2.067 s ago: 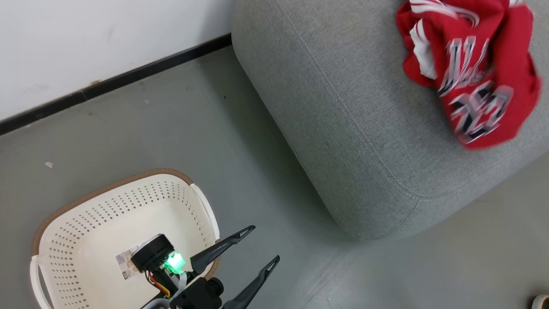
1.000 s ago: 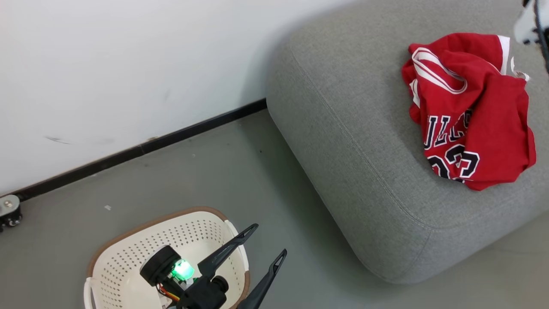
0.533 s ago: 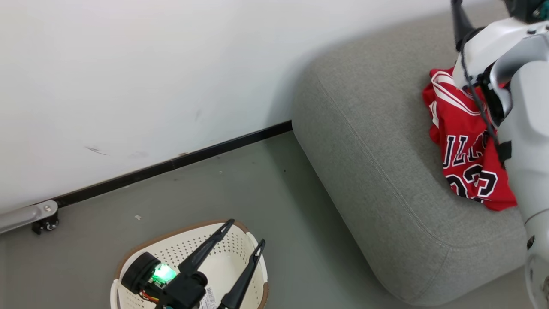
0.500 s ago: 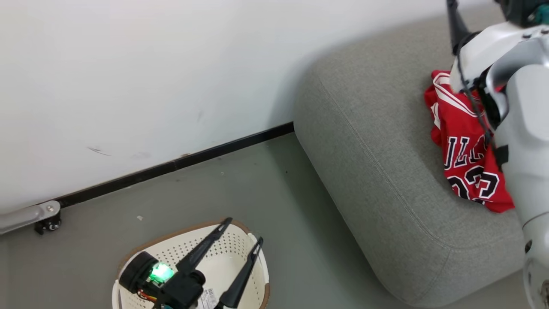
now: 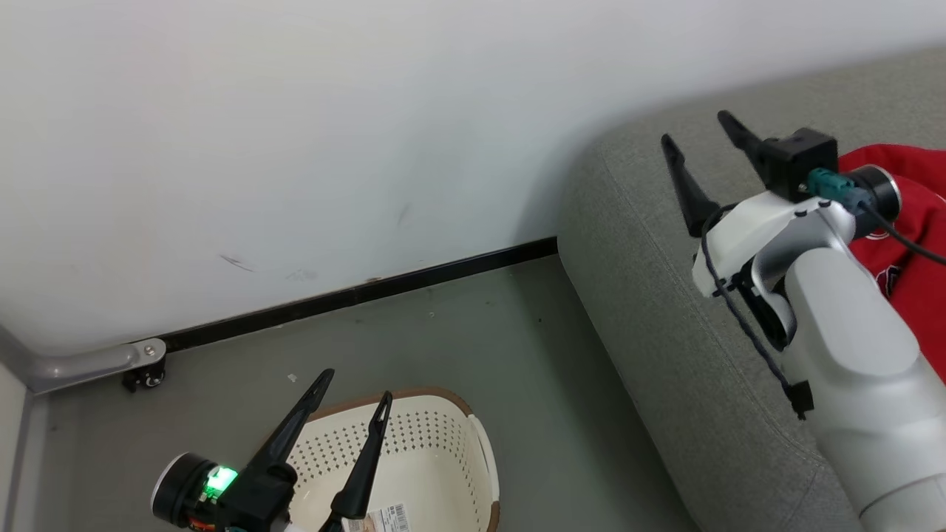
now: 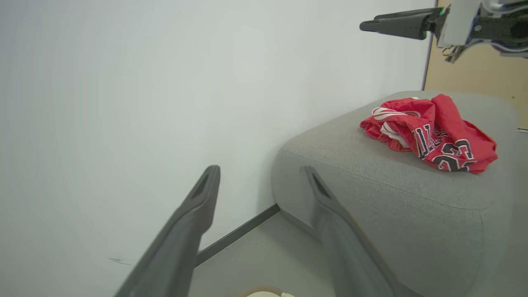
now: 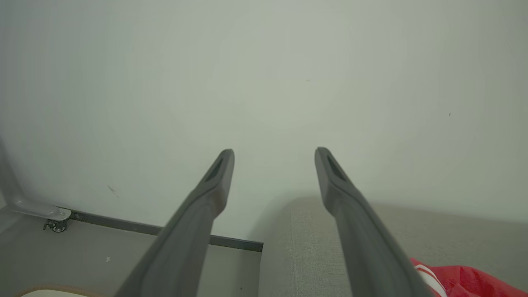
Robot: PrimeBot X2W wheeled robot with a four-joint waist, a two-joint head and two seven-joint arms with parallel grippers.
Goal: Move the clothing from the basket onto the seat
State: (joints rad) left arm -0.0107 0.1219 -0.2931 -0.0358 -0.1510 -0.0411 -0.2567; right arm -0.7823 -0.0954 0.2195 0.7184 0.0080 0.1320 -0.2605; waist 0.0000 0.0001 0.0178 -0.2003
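The red clothing [image 6: 429, 134] with white bands and black-and-white lettering lies crumpled on the grey seat [image 6: 383, 181]; the head view shows its edge [image 5: 905, 222] behind my right arm. The cream basket [image 5: 443, 458] stands on the floor at the lower left, with only a paper label [image 5: 388, 517] showing on its bottom. My left gripper [image 5: 355, 388] is open and holds nothing, above the basket's left part. My right gripper [image 5: 695, 129] is open with nothing between its fingers, raised over the seat's left part, left of the clothing. The seat [image 5: 665, 310] fills the right side.
A white wall with a black baseboard [image 5: 355, 292] runs behind the basket and seat. A grey metal bracket with a small caster [image 5: 140, 362] sits by the wall at the far left. Grey floor [image 5: 517, 369] separates basket and seat.
The head camera has swung, shifting the whole picture. My right arm has moved left over the seat. My left gripper's fingers now point more steeply up above the basket.
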